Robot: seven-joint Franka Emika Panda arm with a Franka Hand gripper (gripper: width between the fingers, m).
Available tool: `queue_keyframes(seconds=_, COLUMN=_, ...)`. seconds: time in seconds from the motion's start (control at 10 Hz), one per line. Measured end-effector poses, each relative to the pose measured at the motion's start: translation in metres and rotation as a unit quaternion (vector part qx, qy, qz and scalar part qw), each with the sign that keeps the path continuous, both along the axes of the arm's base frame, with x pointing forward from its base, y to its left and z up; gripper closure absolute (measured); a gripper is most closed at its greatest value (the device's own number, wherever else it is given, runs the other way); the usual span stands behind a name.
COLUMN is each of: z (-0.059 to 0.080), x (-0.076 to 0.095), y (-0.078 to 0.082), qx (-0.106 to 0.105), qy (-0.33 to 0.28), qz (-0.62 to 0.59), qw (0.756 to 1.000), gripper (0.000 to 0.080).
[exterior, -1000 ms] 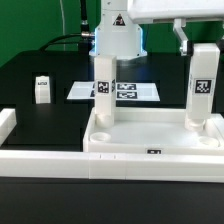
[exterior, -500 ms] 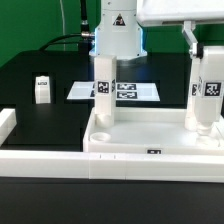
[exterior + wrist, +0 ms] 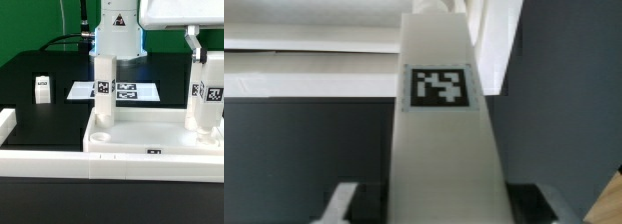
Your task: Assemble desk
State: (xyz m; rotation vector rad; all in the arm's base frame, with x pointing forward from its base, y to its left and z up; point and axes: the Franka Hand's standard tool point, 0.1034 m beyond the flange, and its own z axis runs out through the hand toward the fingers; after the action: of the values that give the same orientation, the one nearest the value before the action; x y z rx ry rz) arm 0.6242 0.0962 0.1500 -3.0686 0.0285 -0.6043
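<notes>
Tabletop [image 3: 150, 135] is seen lower center of the ext. view, w/ one leg [image 3: 103, 85] stood upright at its left corner. 3rd leg [image 3: 207, 95] is clamped upright by the gripper [image 3: 203, 50] at frame right, in front of the 2nd.

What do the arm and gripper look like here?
The arm has a white, rounded casing with a blue glow at its sides, and black cables run behind it. The gripper has a white boxy body and two slim grey fingers. A triangular warning label is visible on the arm's front.
</notes>
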Motion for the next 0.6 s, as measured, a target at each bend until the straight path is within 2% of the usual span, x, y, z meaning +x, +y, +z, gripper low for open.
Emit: queue_keyframes(seconds=0.6, z=-0.0027, x=0.0063, y=0.0029, qx=-0.003, qy=0.002, qz=0.005, qw=1.000, gripper=0.0509)
